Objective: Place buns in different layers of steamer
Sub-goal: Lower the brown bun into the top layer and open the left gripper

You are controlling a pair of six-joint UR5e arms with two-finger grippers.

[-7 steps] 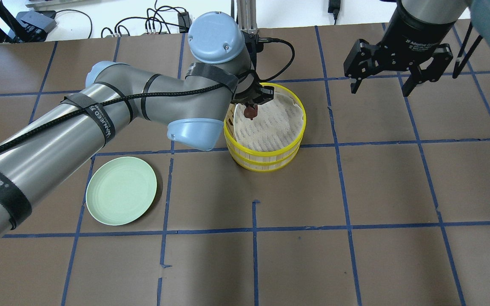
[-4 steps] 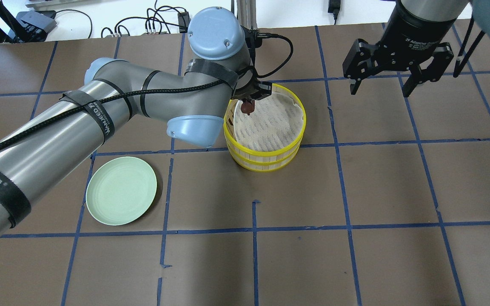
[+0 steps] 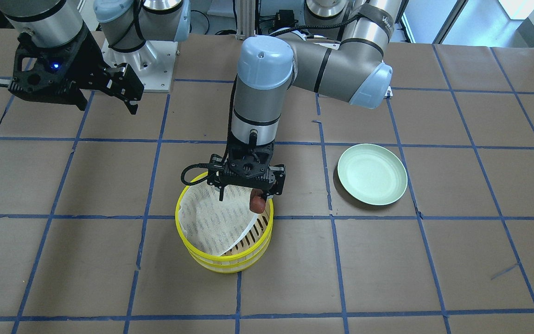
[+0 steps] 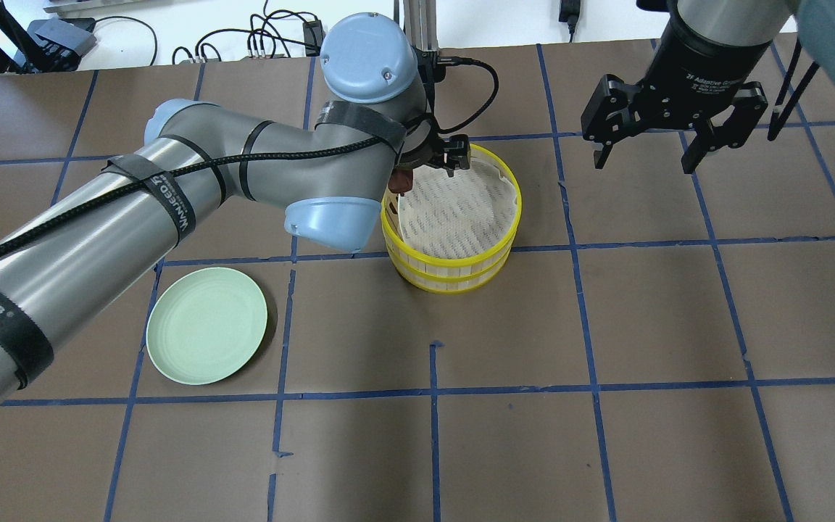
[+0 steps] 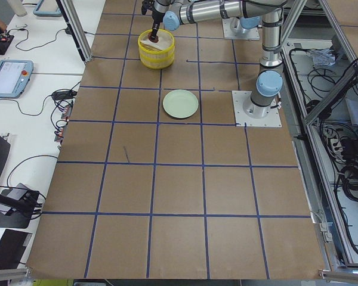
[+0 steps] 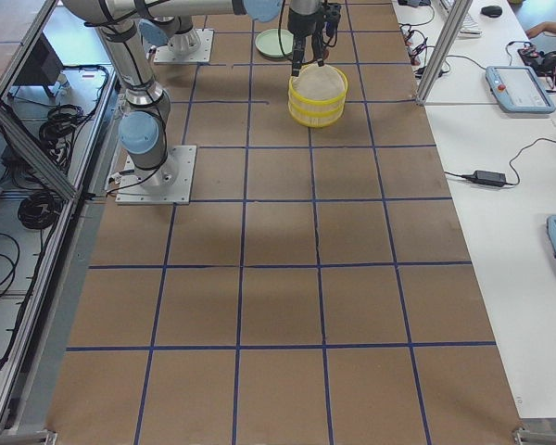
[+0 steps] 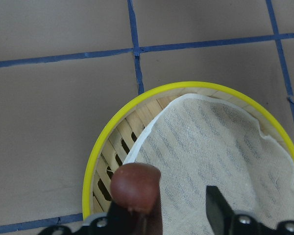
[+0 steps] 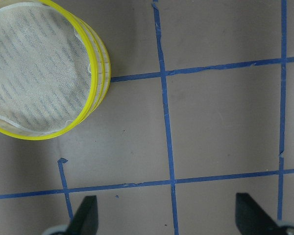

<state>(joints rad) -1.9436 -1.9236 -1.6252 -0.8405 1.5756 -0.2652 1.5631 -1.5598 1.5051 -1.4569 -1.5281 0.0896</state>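
**Brown bun (image 7: 135, 188) hangs over steamer (image 4: 454, 270) rim**

The left gripper (image 3: 247, 195) hovers above the steamer's left edge with its fingers apart. The reddish-brown bun clings to one finger, clear of the other, above the liner's (image 4: 461, 210) edge. Far right, the right gripper (image 4: 642, 165) hangs over the bench (image 4: 664, 312), fingers spread wide.

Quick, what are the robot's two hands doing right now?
Left hand: open, small reddish-brown rounded bun against one finger only.
Right hand: open, empty.
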